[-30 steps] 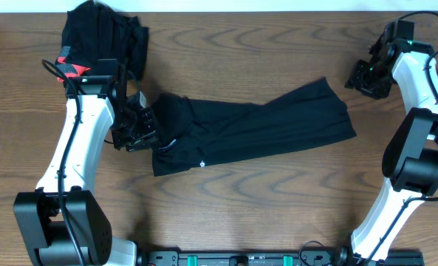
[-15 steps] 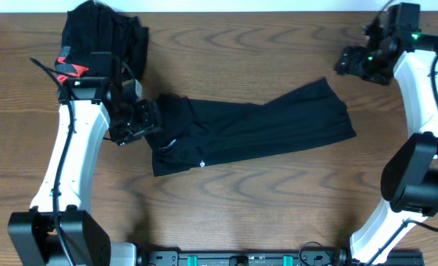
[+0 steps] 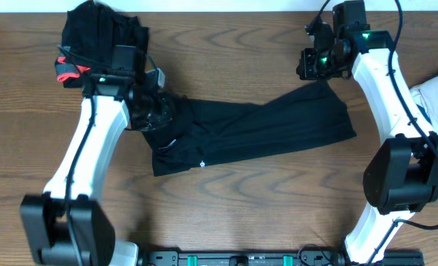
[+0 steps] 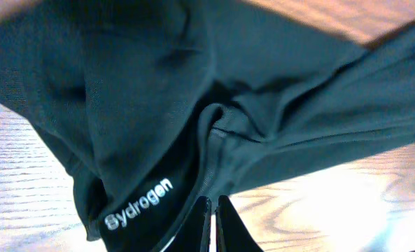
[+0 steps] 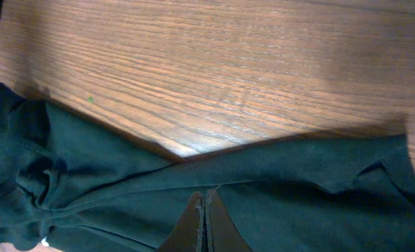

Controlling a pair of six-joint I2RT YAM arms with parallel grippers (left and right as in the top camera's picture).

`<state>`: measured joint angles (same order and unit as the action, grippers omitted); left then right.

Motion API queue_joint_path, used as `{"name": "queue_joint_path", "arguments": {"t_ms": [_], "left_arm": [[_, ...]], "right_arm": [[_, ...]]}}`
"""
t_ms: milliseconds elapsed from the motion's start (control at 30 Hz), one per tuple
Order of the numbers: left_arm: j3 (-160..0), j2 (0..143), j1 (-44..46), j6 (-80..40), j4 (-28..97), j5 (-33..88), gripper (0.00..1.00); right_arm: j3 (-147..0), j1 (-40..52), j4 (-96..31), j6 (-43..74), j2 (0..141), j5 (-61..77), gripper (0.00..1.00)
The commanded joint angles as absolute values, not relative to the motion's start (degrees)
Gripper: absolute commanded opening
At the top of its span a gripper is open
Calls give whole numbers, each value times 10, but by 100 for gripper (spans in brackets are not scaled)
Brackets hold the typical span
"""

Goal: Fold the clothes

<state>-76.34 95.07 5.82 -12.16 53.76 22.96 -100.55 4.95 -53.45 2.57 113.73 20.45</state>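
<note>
At the far left of the table, near its back edge, a heap of black clothes lies bunched, with a strip of coral-red trim showing at its lower left corner. Just right of the heap, the left gripper sits over the left end of the long black garment. In the wrist view its fingers are clenched together, tips well above the fabric beside a seam - whether any cloth is caught between them cannot be told. White lettering reading "Sydrogen" runs along the hem there.

The garment lies flat across the middle of the table, widening toward its right end, with a small white logo near its front edge. Above its upper right corner hangs the right gripper, its fingertips pressed tight with nothing visibly held - the fabric lies just below them. At the far right edge a pale cloth shows.
</note>
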Motion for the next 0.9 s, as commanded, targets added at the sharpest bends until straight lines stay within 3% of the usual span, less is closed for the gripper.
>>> {"name": "queue_joint_path", "arguments": {"t_ms": [0,467,867], "left_arm": [[-764,997,57,-121,541,233,6],[-702,1099,54,-101,528,229,6],[-671,1102,3,-101,519,125,6]], "right_arm": [[-1012,52,-542,34,1136,210,1],[-1012,52,-555,29,1136,210,1],[-1012,51,-558,29,1136,208,1]]}}
